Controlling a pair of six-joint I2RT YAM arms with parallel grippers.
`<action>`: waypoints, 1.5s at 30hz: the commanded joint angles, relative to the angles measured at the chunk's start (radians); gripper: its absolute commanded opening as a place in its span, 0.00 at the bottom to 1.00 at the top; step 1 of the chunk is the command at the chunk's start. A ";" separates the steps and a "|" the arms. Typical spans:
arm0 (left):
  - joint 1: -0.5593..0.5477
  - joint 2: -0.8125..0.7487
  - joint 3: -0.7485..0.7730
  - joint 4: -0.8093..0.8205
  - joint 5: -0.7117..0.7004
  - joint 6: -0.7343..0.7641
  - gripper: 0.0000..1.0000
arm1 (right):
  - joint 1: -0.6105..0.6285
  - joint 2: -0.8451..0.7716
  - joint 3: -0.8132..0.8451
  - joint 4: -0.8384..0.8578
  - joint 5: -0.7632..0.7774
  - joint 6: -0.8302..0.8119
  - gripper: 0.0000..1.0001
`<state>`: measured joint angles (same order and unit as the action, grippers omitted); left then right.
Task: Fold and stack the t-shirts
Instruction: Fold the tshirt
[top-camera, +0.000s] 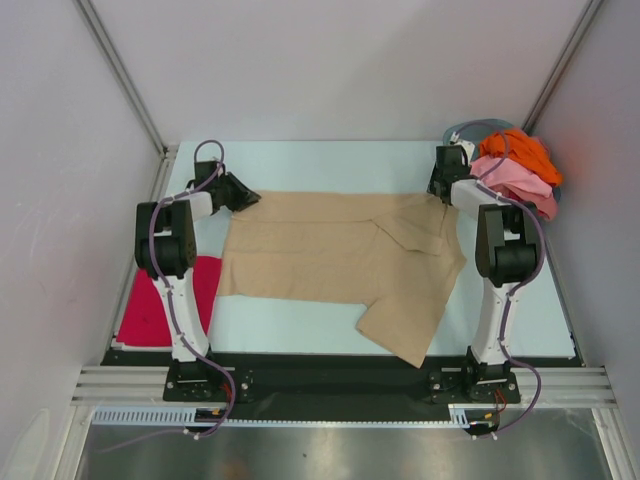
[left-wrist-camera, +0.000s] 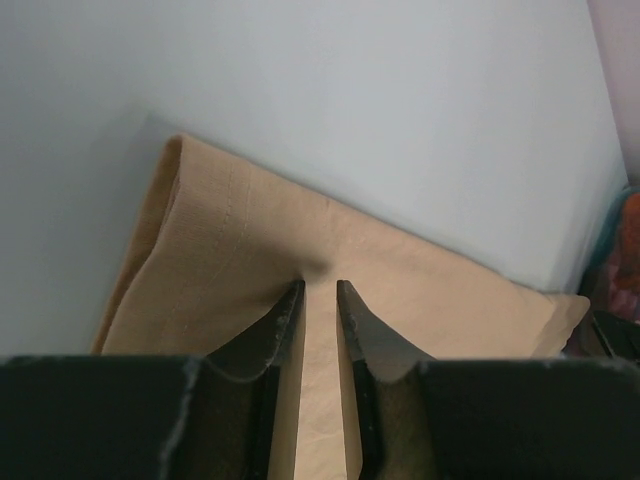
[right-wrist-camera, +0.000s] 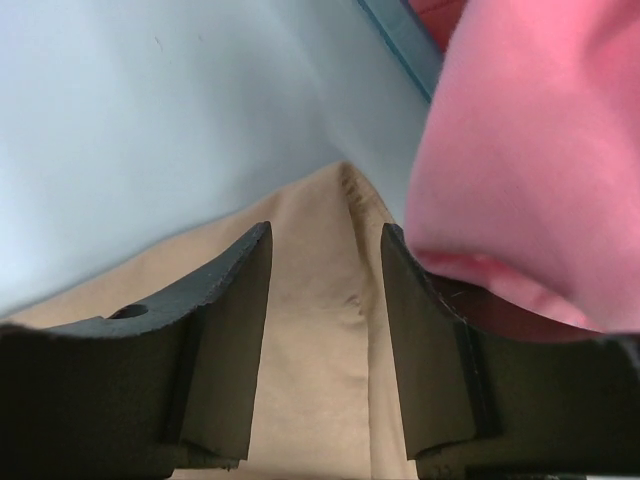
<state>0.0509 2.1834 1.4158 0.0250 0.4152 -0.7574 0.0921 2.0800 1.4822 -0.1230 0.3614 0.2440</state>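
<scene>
Left gripper (left-wrist-camera: 319, 286), jaws narrowly apart, meets the large tan cloth t-shirt (top-camera: 340, 262) near the desk's (top-camera: 320, 160) far edge; grip unclear. Right gripper (right-wrist-camera: 326, 232) gapes empty over its far-right corner.

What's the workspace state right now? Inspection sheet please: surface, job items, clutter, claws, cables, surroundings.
Surface: pale blue tabletop, flat.
Job's things: large tan cloth t-shirt spread mid-table, partly folded over itself; magenta-red cloth shirt at the near left edge; pink cloth shirt and orange cloth shirt heaped far right.
Clutter: teal plastic basin by the heap.
Grippers: left claw nearly closed at the tan shirt's far edge, cloth puckered at its tips, grip unclear; right claw open over the shirt's far right corner.
Cables: purple-grey cables loop up from the near edge toward each claw.
Surroundings: white enclosure walls; aluminium rail at near edge.
</scene>
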 joint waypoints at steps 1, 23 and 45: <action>0.003 0.007 0.032 0.027 0.013 -0.016 0.24 | -0.008 0.041 0.066 -0.013 0.039 0.018 0.52; 0.007 -0.189 0.051 -0.132 -0.153 0.119 0.36 | 0.026 0.085 0.162 -0.112 0.287 -0.143 0.65; -0.445 -1.226 -0.840 -0.140 -0.268 0.014 0.50 | 0.328 -0.543 -0.625 -0.011 -0.035 0.116 0.29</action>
<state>-0.3477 1.0458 0.6209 -0.1322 0.1631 -0.7006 0.4232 1.5780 0.8883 -0.2428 0.3634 0.3134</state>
